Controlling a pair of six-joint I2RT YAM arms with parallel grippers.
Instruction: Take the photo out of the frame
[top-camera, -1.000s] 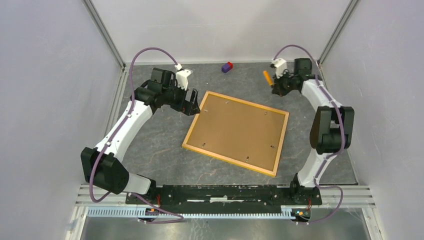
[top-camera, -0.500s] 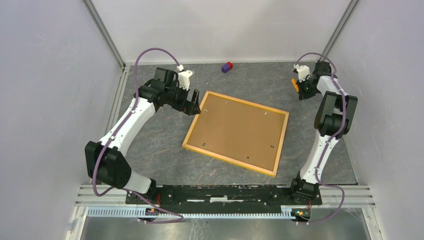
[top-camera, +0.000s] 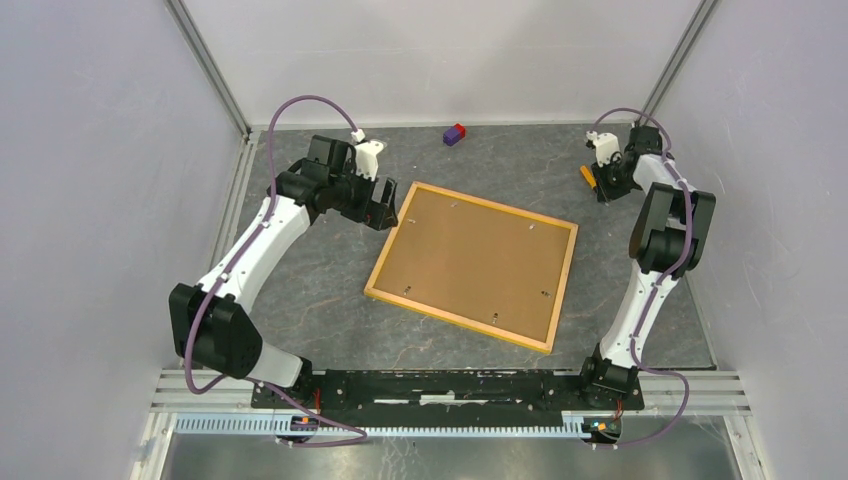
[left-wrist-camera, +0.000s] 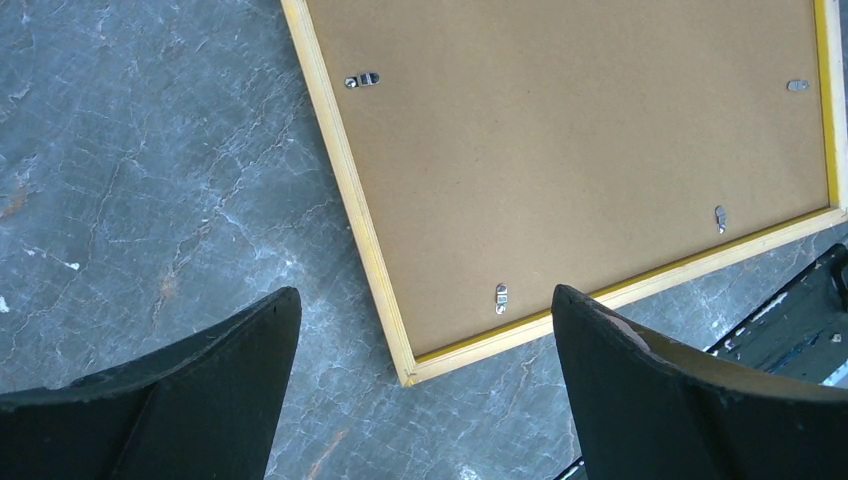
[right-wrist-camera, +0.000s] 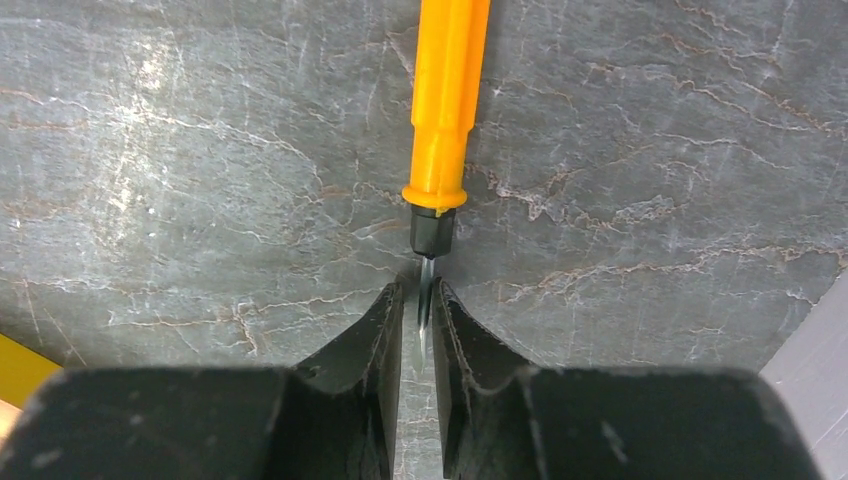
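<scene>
step reads as tool fetch: right jaws slightly open around screwdriver (right-wrist-camera: 445, 100) blade right of frame (top-camera: 475, 262), left jaws released; next probably prying clips (left-wrist-camera: 502, 297).

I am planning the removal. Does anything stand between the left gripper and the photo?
Yes. The frame lies back up, so its backing board, held by metal clips, covers the photo side; no photo shows. The open left gripper is near one corner.

The frame (top-camera: 472, 265) lies flat and face down in the middle of the counter (top-camera: 300, 290), turned askew to the counter's edges. Its narrow yellow-orange border surrounds a brown fibreboard back (left-wrist-camera: 580, 150), with small metal clips (left-wrist-camera: 501, 296) near the edges. The photo is hidden beneath.
</scene>
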